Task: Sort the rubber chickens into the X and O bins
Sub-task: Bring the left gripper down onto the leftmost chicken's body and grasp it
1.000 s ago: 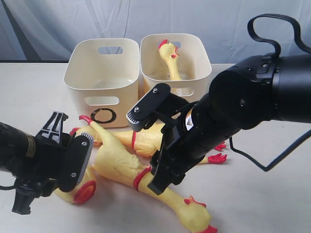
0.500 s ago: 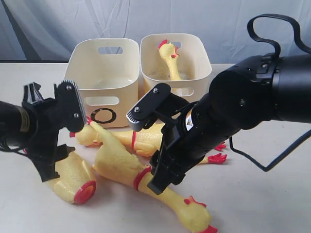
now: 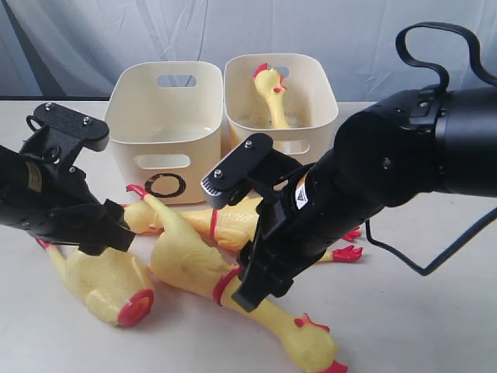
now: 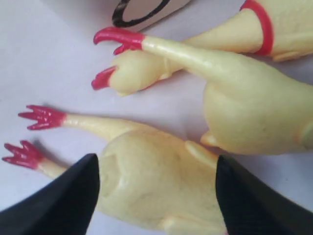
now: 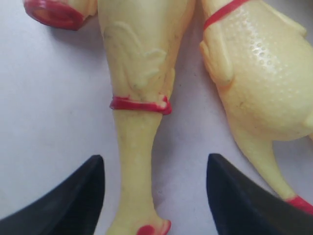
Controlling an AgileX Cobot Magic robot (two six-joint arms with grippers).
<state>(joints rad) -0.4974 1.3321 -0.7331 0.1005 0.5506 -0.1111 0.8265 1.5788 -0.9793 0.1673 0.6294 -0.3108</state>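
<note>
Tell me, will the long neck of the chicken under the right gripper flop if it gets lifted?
Probably a bit: the chicken looks like soft rubber, so its thin neck may droop. Its smooth skin could slip from the open right gripper.

We see rubber chickens (image 3: 186,260): smooth rubber, soft sheen, one body finely dimpled. Bins (image 3: 128,148): smooth cream plastic, satin. Table (image 3: 435,326): matt white. Right arm casing (image 3: 466,140): semi-gloss black. Backdrop (image 3: 78,39): cloth.

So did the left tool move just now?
Yes. The left tool's wrist rose from below the O mark to beside the O bin's left wall. The tool now points down, open, over the leftmost chicken.
</note>
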